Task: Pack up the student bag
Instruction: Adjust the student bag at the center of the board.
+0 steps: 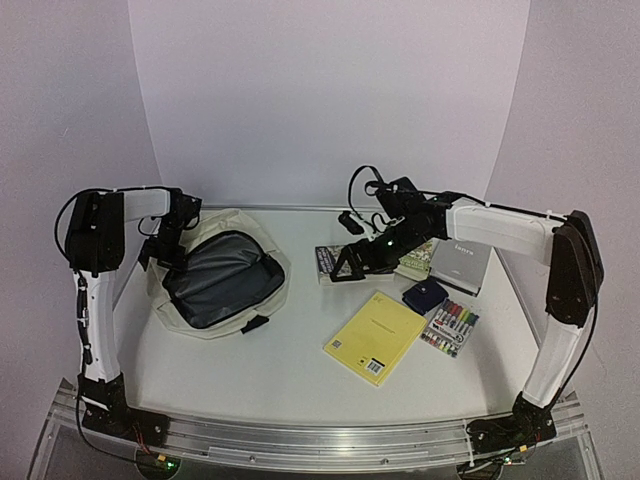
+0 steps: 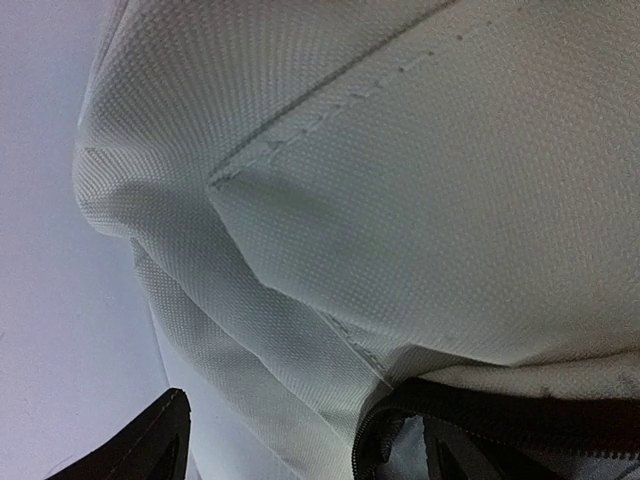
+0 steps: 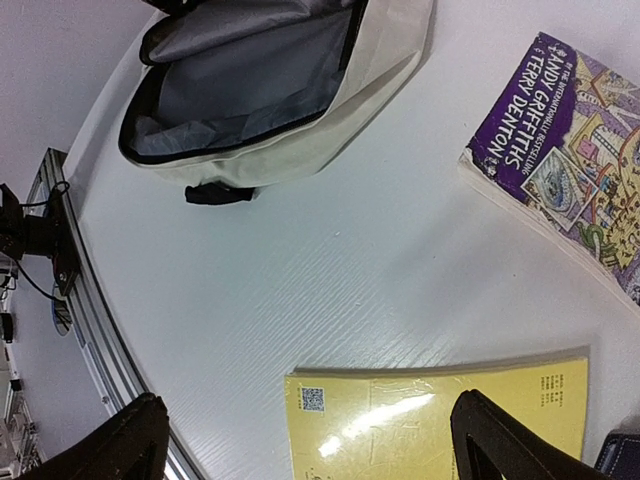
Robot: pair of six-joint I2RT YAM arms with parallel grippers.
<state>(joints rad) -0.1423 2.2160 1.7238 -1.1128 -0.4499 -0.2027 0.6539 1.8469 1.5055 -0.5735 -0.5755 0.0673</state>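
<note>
Left gripper (image 1: 168, 252) jaws wide at the student bag (image 1: 222, 280) rim, one finger (image 2: 150, 440) clear of the fabric. Right gripper (image 1: 352, 265) wide, empty, near purple book (image 3: 575, 150) and yellow notebook (image 1: 375, 338).

Pale lilac curved backdrop walls (image 1: 330, 100) enclose a glossy white table (image 1: 290, 385), evenly lit, edged by an aluminium rail (image 1: 320, 432).

White surface (image 1: 290, 385). Yellow book (image 1: 375, 338) flat, centre-right. Navy pouch (image 1: 425, 296) at its far corner, marker pack (image 1: 450, 328) just beside pouch. Grey book (image 1: 460, 265) behind them. Purple paperback (image 3: 580, 150) lies apart from yellow book.
</note>
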